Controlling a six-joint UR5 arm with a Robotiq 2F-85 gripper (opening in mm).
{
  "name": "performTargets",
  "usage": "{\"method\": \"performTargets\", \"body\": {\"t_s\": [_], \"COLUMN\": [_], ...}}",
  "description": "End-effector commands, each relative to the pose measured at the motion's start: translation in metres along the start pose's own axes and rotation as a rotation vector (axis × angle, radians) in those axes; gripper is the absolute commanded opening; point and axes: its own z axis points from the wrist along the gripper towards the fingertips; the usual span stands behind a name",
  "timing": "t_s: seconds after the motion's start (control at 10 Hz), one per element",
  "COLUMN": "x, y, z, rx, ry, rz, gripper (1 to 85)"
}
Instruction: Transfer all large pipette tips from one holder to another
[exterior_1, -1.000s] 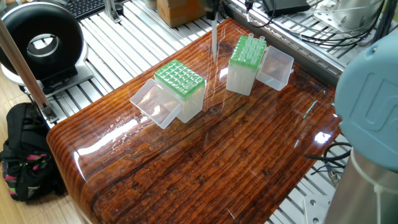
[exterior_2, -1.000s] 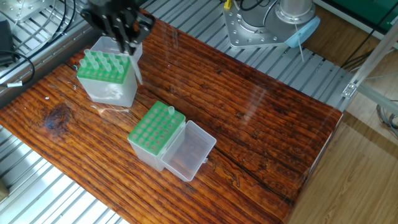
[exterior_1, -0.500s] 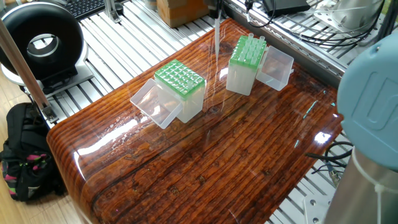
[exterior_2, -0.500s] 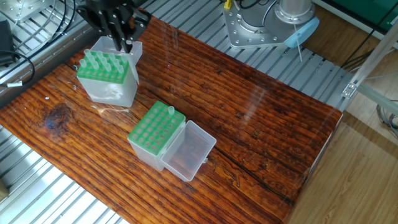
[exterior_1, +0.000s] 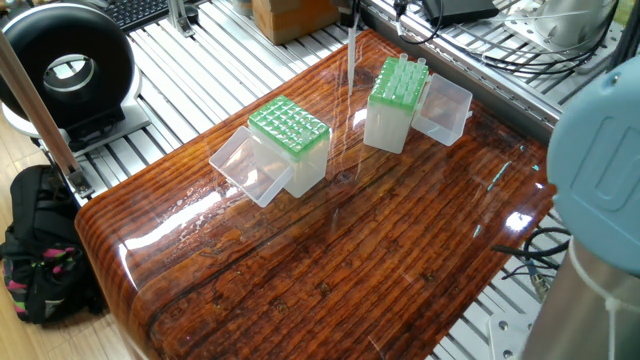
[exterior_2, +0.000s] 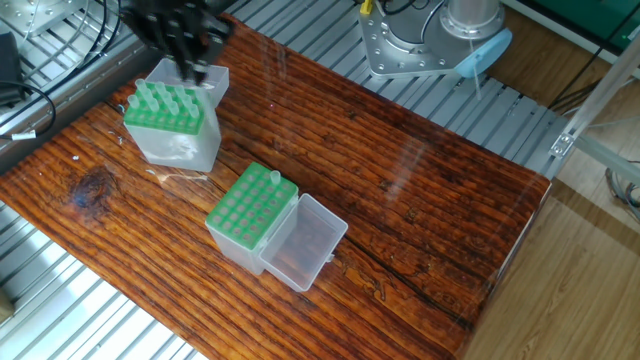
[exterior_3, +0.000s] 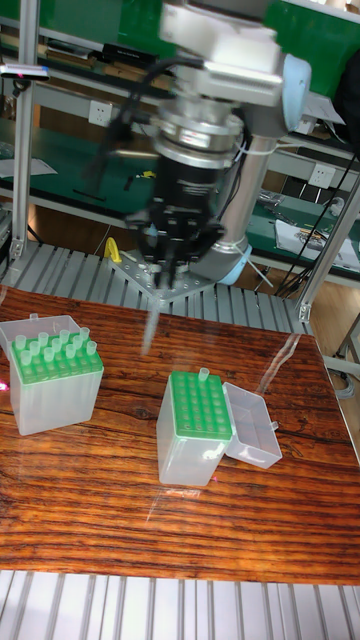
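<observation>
In the tall fixed view, a green-topped box (exterior_3: 50, 385) at the left of the wooden table (exterior_3: 200, 520) held many large pipette tips (exterior_3: 52, 349), clear whitish tapered tubes standing upright in its holes. Right of it, above the table, the gripper (exterior_3: 168, 262) was clamped on one slim, blurred tip (exterior_3: 149, 330) hanging point-down. Further right, a second green-topped box (exterior_3: 196, 424), lid open, held a single tip (exterior_3: 204, 377) at its far corner.
</observation>
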Motion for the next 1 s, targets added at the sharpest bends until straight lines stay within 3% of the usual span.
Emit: {"method": "performTargets", "body": {"t_s": [0.0,0.2,0.3,0.6,0.8,0.9], "x": [-0.011,-0.024,-0.023,0.002,0.012,0.019], "y": [-0.064,-0.098,-0.111,-0.124,-0.131,-0.131], "z": [-0.002,0.003,0.010,0.022,0.030,0.033], "rx": [0.032,0.130,0.143,0.110,0.114,0.106], "ry": [-0.040,-0.087,-0.103,-0.085,-0.082,-0.062], "rz": [-0.101,-0.184,-0.217,-0.246,-0.262,-0.264], "gripper": [3.0,3.0,3.0,3.0,3.0,3.0]}}
